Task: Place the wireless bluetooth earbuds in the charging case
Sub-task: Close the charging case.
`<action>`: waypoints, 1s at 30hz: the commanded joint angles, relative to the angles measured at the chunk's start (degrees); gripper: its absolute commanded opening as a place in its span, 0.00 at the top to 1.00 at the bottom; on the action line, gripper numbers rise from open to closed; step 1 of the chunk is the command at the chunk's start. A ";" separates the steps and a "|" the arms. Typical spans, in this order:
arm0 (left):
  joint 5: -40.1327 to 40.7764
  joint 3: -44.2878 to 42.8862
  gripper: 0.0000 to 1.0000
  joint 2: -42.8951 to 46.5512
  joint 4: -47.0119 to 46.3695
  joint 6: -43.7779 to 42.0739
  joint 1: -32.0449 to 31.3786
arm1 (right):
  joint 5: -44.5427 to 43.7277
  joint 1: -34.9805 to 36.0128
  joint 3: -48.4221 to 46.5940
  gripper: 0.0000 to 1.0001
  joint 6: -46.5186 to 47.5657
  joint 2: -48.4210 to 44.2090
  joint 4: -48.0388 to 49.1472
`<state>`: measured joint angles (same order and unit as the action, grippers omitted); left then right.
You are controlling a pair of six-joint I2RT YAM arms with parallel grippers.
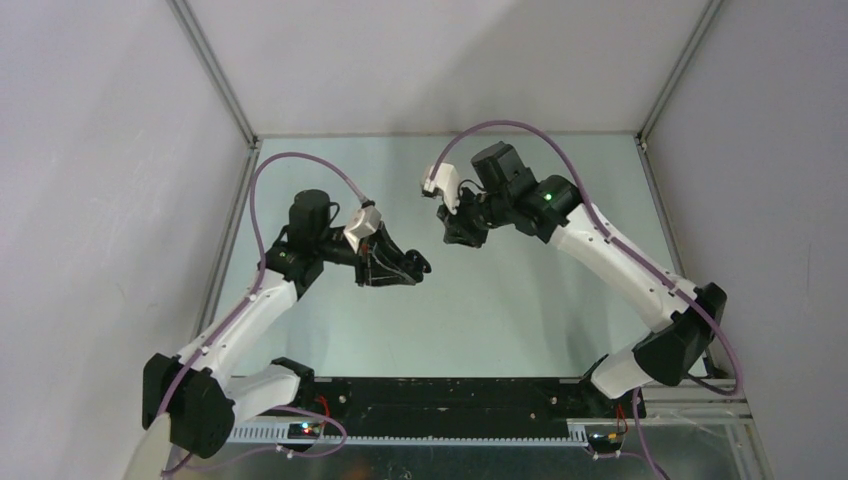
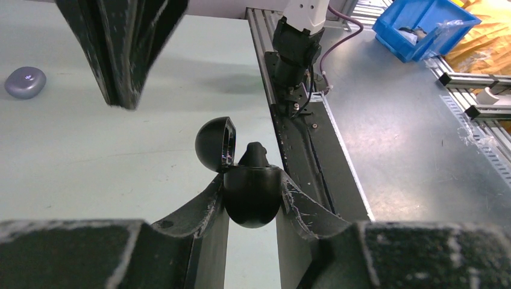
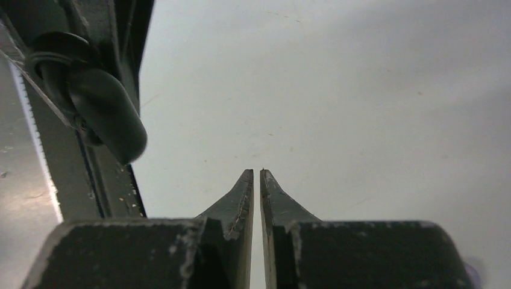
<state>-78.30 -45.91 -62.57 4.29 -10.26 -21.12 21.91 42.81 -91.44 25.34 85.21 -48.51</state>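
Charging case (image 2: 252, 208), black and rounded, shows best in the left wrist view. The left gripper (image 2: 253, 191) is clamped on it, one finger pressing each side of its body. Its domed lid (image 2: 212, 144) is swung open and stands to the left. A black earbud (image 2: 255, 155) sticks up out of the top of the case; we cannot tell whether it is fully seated. The right gripper (image 2: 125, 90) hangs at upper left, above the case and clear of it. On the pale green table (image 2: 120, 162) far to the left lies a lilac case (image 2: 25, 81), closed and well apart from everything else. Beyond the table edge we see a metal bench (image 2: 410, 150) and a blue bin (image 2: 416, 27).

From the right wrist we look down the right gripper's own fingers. Their tips are parted by only a thin slit, with nothing between them and bare table below. A dark rounded shape (image 3: 111, 123) hangs at upper left; we cannot tell what it is.

From the top external camera, both arms reach in toward the middle of the table, and their grippers are near each other, the left lower in the picture, the right just above and beside it. Case and earbud are too small and dark for us to make out there.
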 commanded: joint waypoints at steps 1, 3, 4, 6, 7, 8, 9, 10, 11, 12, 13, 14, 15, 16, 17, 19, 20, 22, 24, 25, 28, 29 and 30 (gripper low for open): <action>-1.32 -2.43 1.00 1.29 0.03 -1.75 -0.33 | 7.29 1.76 -0.67 0.88 -0.59 1.16 3.05; -1.31 -2.35 1.00 1.37 0.14 -1.97 -0.37 | 7.82 3.11 -0.78 0.89 0.20 1.72 2.39; -1.36 -2.35 1.00 1.38 0.16 -2.01 -0.33 | 8.12 3.85 -1.05 0.89 0.48 2.02 1.69; -1.40 -2.35 1.00 1.27 0.33 -2.13 -0.32 | 9.29 4.81 -1.51 0.89 1.15 2.42 0.58; -1.41 -2.34 1.00 1.19 0.35 -2.20 -0.32 | 9.84 5.04 -1.66 0.89 1.43 2.46 -0.06; -1.41 -2.34 1.00 1.16 0.36 -2.25 -0.32 | 10.15 5.52 -1.95 0.89 1.65 2.54 -0.34; -1.41 -2.34 1.00 1.09 0.41 -2.23 -0.32 | 10.25 5.66 -2.10 0.90 1.78 2.57 -0.83; -1.41 -2.39 1.00 1.07 0.43 -2.22 -0.36 | 10.67 5.89 -2.33 0.90 2.11 2.63 -1.12; -1.37 -2.36 1.00 1.22 0.45 -2.35 -0.35 | 10.95 5.93 -2.56 0.90 2.27 2.71 -1.78; -1.39 -2.35 1.00 1.33 0.49 -2.42 -0.34 | 11.35 6.09 -2.67 0.90 2.52 2.74 -2.08; -1.39 -2.39 1.00 1.32 0.59 -2.47 -0.35 | 11.55 6.17 -2.77 0.90 2.61 2.76 -2.52; -1.41 -2.42 1.00 1.31 0.68 -2.47 -0.33 | 11.99 6.20 -2.89 0.90 2.78 2.74 -2.71; -1.41 -2.47 1.00 1.26 0.70 -2.55 -0.32 | 12.13 6.26 -3.00 0.90 2.83 2.63 -3.03; -1.46 -2.44 1.00 1.23 0.84 -2.63 -0.32 | 12.35 6.26 -3.11 0.90 2.95 2.57 -3.19; -1.44 -2.48 1.00 1.22 0.78 -2.64 -0.32 | 12.49 6.37 -3.30 0.90 3.13 2.37 -3.57; -1.38 -2.51 1.00 1.13 0.84 -2.63 -0.32 | 13.83 6.33 -3.78 0.91 3.84 1.96 -4.69; -1.25 -2.52 1.00 1.13 0.88 -2.63 -0.32 | 15.96 6.33 -4.16 0.91 4.94 1.79 -5.64; -0.98 -2.50 1.00 1.01 0.93 -2.70 -0.33 | 19.74 6.37 -5.41 0.90 7.40 1.08 -9.50; -0.90 -2.50 1.00 0.83 0.97 -2.71 -0.28 | 20.75 6.71 -5.76 0.90 7.94 0.57 -10.02; -0.89 -2.51 1.00 0.79 0.98 -2.76 -0.34 | 18.97 6.93 -5.85 0.90 7.48 0.20 -9.76; -0.84 -2.53 1.00 0.71 0.98 -2.75 -0.37 | 12.24 6.89 -5.63 0.87 3.85 -0.03 -5.99; -0.81 -2.48 1.00 0.65 1.00 -2.75 -0.33 | 10.47 6.65 -5.57 0.87 3.27 -0.04 -5.32; -0.80 -2.51 1.00 0.67 0.99 -2.75 -0.33 | 8.35 6.27 -5.15 0.86 1.59 -0.15 -3.40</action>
<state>-78.41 -45.93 -62.48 5.52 -11.57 -21.12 35.79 49.39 -94.83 30.50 87.26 -56.29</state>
